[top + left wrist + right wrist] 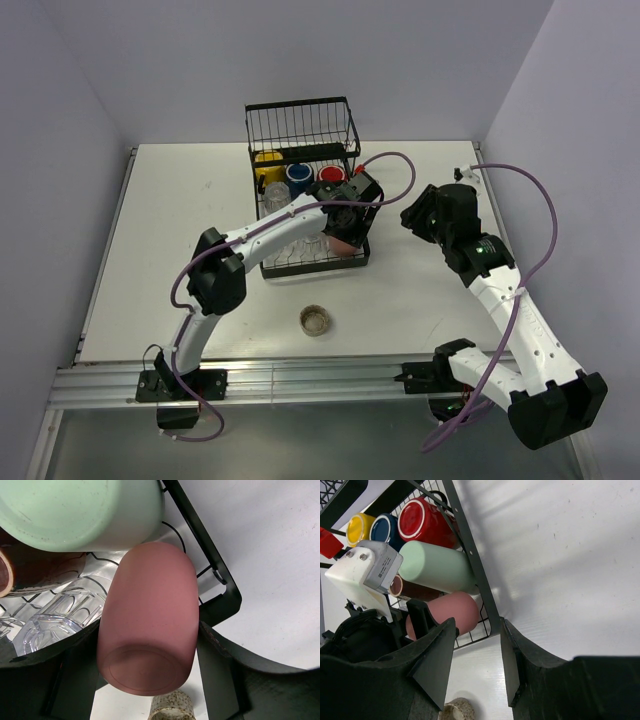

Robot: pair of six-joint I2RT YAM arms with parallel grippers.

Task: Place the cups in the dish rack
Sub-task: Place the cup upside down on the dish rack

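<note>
The black wire dish rack (298,104) stands mid-table with yellow (267,160), navy (299,173) and red (331,174) mugs at its far end. In it also lie a green tumbler (75,510), a brown cup (415,587) and clear glasses (55,620). My left gripper (343,228) is shut on the pink tumbler (147,620), which lies on its side at the rack's near right corner. A low speckled brownish cup (315,321) sits on the table in front of the rack. My right gripper (475,700) is open and holds nothing, over the table just right of the rack.
The rack's black frame (225,597) runs along the tumbler's right side. White walls close in the table at the back and sides. An aluminium rail (300,380) with both arm bases runs along the near edge.
</note>
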